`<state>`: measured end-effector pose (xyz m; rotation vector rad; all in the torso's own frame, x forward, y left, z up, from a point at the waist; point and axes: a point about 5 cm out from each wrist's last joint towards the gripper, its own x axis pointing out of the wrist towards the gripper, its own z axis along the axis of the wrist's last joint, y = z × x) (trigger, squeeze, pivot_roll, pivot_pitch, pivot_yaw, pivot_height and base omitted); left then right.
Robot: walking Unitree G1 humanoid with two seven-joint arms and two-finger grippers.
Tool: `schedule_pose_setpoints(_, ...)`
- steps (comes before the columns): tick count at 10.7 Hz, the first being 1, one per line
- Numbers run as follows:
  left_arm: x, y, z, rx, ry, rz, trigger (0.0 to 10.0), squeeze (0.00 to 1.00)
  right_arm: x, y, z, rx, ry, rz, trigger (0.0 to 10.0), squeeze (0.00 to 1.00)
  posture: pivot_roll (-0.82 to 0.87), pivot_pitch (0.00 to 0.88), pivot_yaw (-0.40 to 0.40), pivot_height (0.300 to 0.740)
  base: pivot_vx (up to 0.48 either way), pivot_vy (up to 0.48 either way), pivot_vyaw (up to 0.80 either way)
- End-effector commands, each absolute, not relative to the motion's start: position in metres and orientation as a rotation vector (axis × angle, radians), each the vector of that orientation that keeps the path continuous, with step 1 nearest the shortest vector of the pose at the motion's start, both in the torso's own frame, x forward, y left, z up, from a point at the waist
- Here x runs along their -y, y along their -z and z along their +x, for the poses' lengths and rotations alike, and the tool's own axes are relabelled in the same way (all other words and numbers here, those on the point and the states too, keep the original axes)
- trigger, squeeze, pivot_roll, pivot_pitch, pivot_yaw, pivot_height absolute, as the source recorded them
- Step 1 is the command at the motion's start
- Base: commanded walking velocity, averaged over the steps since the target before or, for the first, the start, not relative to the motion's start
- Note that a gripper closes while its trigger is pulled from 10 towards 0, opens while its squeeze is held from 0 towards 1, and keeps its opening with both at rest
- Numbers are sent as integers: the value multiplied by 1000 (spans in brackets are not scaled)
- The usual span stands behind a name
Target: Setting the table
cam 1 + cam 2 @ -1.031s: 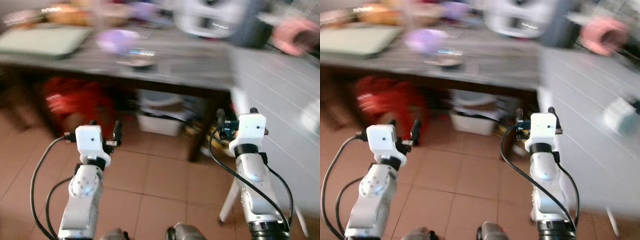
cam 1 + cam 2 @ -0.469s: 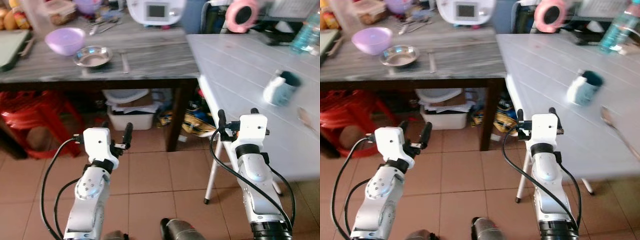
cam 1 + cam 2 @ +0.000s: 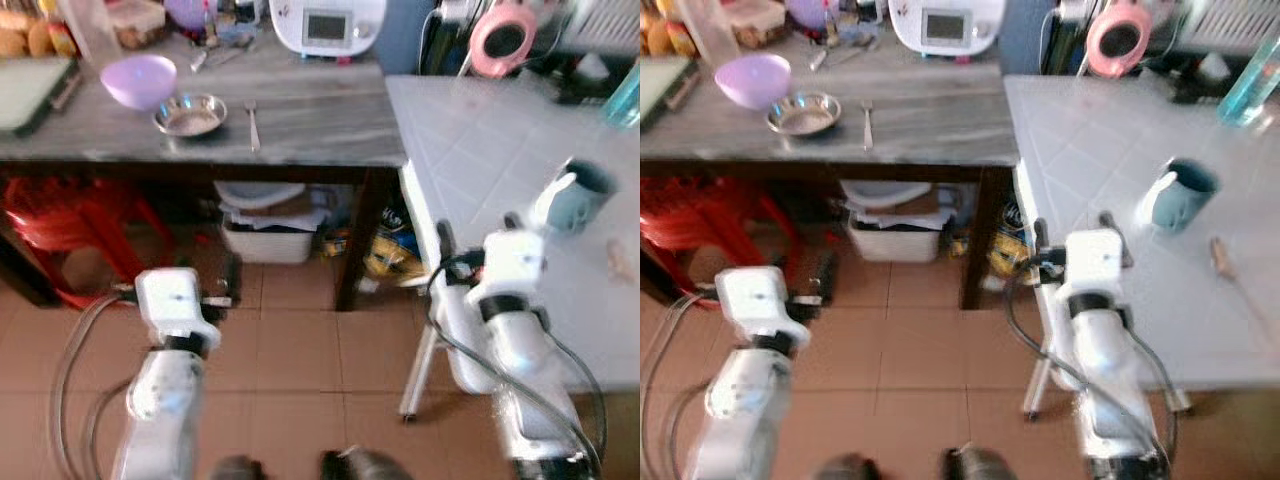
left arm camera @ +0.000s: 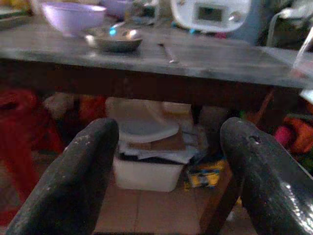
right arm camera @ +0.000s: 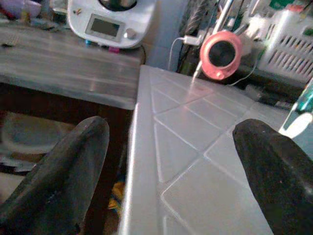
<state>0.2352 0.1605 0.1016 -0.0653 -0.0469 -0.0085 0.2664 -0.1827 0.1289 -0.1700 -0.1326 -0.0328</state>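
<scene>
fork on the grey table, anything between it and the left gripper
Nothing visible blocks it. The fork lies bare on the grey table, beside the steel bowl. The left gripper is open, lower, before the table edge.

A grey wooden table (image 3: 320, 120) sits at 12 o'clock. On it are a purple bowl (image 3: 138, 79), a shiny metal bowl (image 3: 190, 113) just beside it, a fork (image 3: 252, 122) and a white machine with a screen (image 3: 327, 24). At 2 o'clock, a white table (image 3: 480, 150) holds a teal mug (image 3: 583, 194). A white bin (image 3: 268, 238) is under the grey table, above the brown floor tiles (image 3: 300, 350). The left gripper (image 3: 215, 290) is at 8 o'clock and the right gripper (image 3: 478, 240) at 4 o'clock.
</scene>
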Motion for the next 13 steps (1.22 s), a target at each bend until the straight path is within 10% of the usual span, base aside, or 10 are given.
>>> schedule_pose_setpoints(1,-162,-105,233,57,-3,-53,10000,0,184,-136,264,156,33,-170,10000,0,-12,108,-17,740,0,-368,0)
schedule_pose_setpoints(13,-174,-111,224,34,-31,2,10000,0,173,-132,240,173,-46,-178,10000,0,8,152,4,740,0,-301,58)
